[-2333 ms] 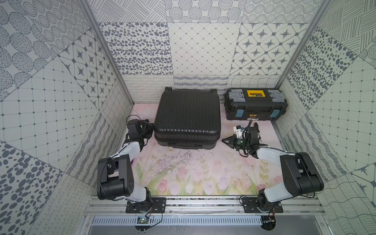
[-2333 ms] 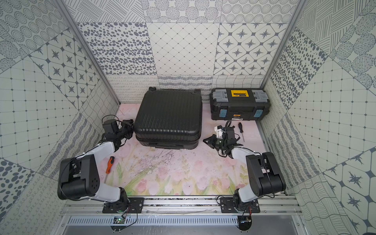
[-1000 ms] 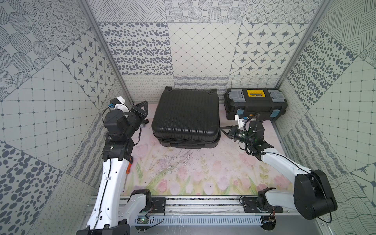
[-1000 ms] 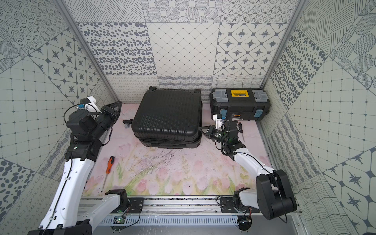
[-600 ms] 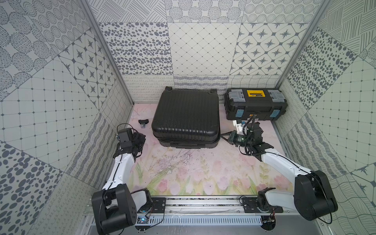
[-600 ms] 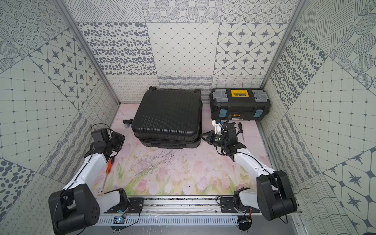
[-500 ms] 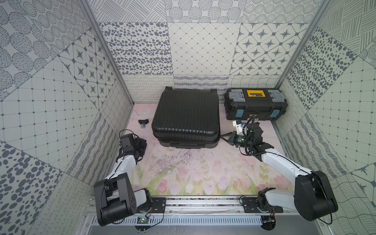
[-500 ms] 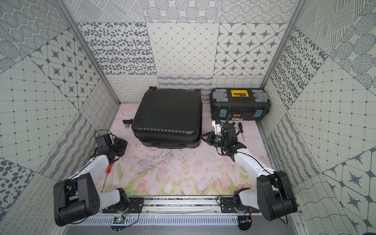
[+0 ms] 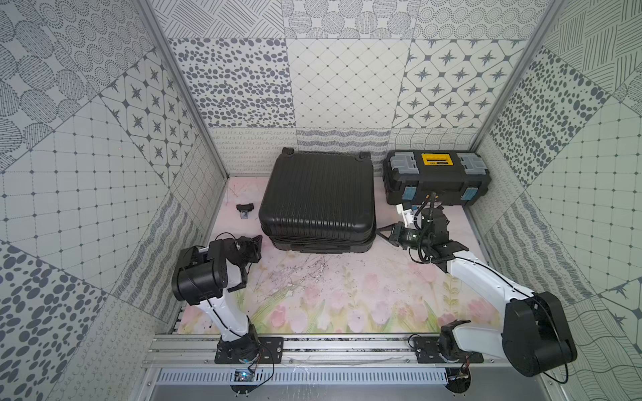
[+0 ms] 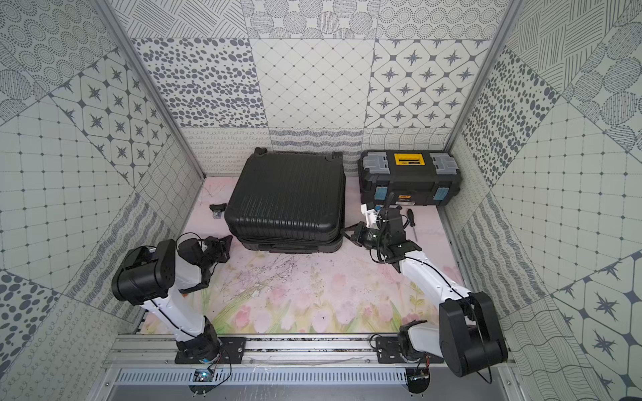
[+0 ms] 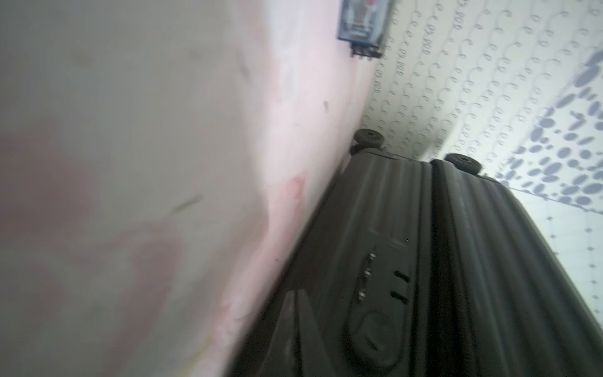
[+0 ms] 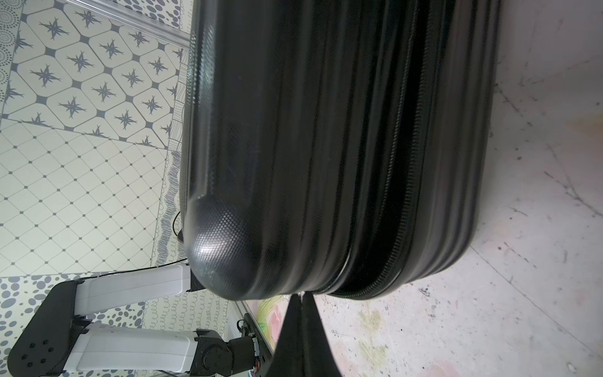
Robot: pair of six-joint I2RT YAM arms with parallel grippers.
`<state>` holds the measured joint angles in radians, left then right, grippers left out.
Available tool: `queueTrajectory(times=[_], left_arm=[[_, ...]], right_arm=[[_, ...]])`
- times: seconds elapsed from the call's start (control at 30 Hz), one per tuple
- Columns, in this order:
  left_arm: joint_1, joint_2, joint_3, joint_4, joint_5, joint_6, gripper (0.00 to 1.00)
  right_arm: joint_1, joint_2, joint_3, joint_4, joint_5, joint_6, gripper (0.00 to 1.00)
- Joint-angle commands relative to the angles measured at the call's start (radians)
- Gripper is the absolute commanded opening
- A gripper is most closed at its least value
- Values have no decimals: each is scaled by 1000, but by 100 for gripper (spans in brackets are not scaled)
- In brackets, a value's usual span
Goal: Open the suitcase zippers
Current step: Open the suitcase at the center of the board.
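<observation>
Suitcase [image 9: 318,194] flat at far mid, lid down. Zip [image 12: 403,182] seam looks parted by near-R corner; rest unclear. R gripper [image 12: 299,298] shut, tip at that seam, no pull seen in it. L gripper [image 9: 256,242] shut, seems empty, beside near-L corner

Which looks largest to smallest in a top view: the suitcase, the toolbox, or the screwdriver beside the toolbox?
1. suitcase, clearly largest
2. toolbox, noticeably smaller
3. screwdriver, a thin sliver beside both
</observation>
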<state>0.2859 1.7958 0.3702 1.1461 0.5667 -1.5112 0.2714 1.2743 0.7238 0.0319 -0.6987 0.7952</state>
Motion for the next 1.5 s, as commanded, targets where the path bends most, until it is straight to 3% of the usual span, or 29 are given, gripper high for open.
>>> queueTrajectory(times=[0.0,0.47,0.8,0.97,1.17,1.33,1.47], left_arm=[[-22,-19,0,267,66,-80,0],[-90,-80,-9,267,54,-123,0],[-116,-217,19,265,10,-191,0],[-169,-243,64,265,-20,-217,0],[-245,-281,138,232,-78,-217,0],[-279,-369,246,56,-85,-142,0],[-297,-418,321,-69,-74,-72,0]], right_arm=[[0,10,23,21,-13,-10,0],[1,33,25,49,-20,12,0],[6,-11,35,1,7,-22,0],[59,-106,56,-160,164,-169,0],[181,-219,8,-199,402,-311,0],[362,-269,-71,-24,629,-473,0],[504,-148,-2,53,755,-619,4]])
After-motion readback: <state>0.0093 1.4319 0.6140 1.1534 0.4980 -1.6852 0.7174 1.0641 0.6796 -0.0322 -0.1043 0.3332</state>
